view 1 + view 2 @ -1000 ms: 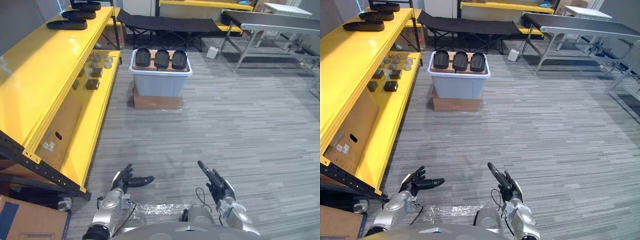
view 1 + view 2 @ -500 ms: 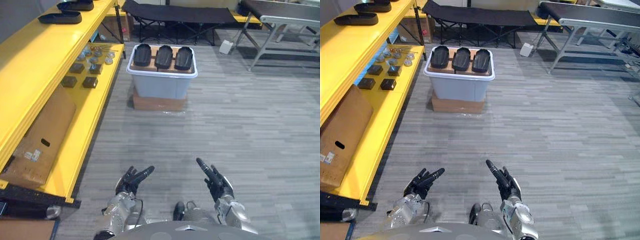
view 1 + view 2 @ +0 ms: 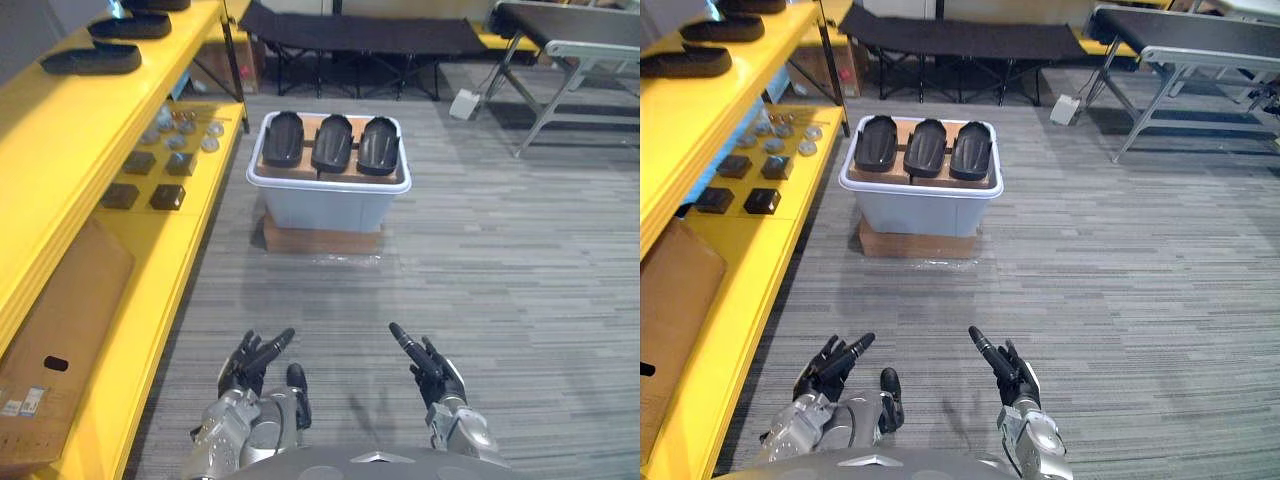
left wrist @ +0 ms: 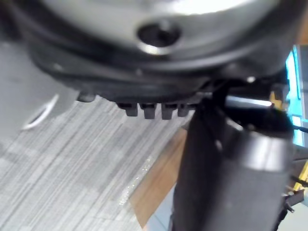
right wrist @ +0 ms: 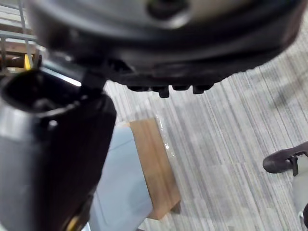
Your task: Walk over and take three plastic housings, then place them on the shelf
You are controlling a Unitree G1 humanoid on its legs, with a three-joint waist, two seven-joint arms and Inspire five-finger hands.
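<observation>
Three black plastic housings [image 3: 283,138] [image 3: 331,142] [image 3: 379,144] lie side by side on a brown board across the top of a pale grey bin [image 3: 330,208], straight ahead on the floor. The bin [image 5: 115,183] rests on a flat cardboard box [image 3: 322,240]. My left hand [image 3: 255,358] and right hand [image 3: 425,358] hang low in front of me, well short of the bin, both open with fingers straight and nothing in them. The yellow shelf [image 3: 60,150] runs along my left, and three more black housings [image 3: 92,60] [image 3: 130,25] lie on its top level.
The shelf's lower level holds small dark blocks [image 3: 140,180], metal discs [image 3: 185,125] and a leaning cardboard sheet [image 3: 55,330]. A black folding cot [image 3: 360,35] stands behind the bin. A metal table [image 3: 580,60] and a small white box [image 3: 463,103] are at the back right.
The whole view has shifted: the camera has come closer to the bin, which now looks larger and nearer. Both hands stay low and open.
</observation>
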